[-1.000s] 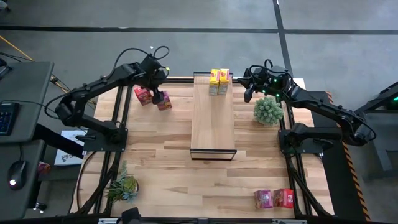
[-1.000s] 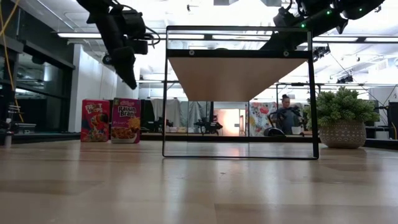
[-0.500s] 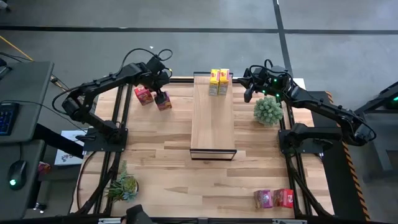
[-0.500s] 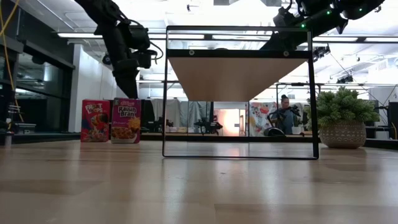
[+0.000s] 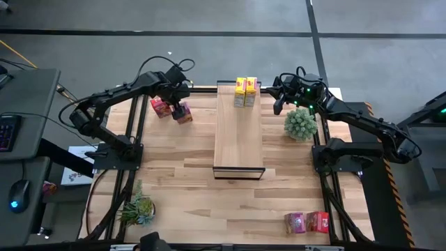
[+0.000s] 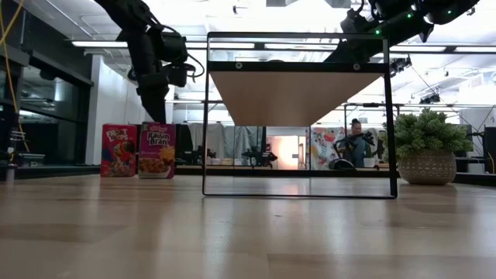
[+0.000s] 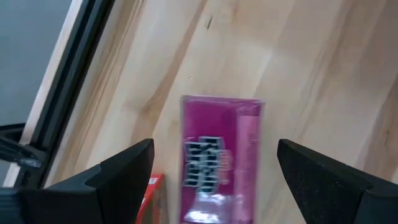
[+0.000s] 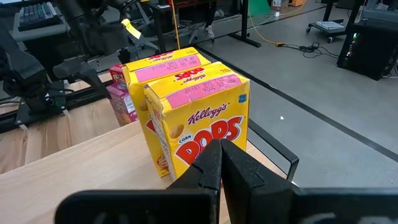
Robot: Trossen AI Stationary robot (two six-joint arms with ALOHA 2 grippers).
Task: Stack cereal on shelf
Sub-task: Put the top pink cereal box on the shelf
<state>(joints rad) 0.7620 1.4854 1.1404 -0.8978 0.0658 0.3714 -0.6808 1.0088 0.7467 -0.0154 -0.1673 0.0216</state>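
Note:
The light-wood shelf point(image 5: 238, 139) stands mid-table. Two yellow cereal boxes point(image 5: 245, 91) stand on its far end and show in the right wrist view point(image 8: 199, 118). A red box point(image 5: 159, 106) and a magenta box point(image 5: 185, 113) stand on the table at the far left. My left gripper point(image 7: 214, 158) is open and points down just over the magenta box point(image 7: 221, 155), one finger on either side of its top, touching nothing. My right gripper point(image 8: 221, 158) is shut and empty, right of the yellow boxes. A magenta and a red box point(image 5: 306, 222) stand near right.
A round potted plant point(image 5: 301, 123) stands right of the shelf, below my right arm. A spiky plant point(image 5: 137, 208) sits at the near left. The shelf's black frame point(image 6: 298, 112) stands right of the two far-left boxes point(image 6: 139, 149). A person sits in the room behind point(image 6: 355, 143).
My left gripper has gone down toward the magenta box and has turned from a slant to point more steeply down. It now stands just over the box's top. The boxes have stayed in place.

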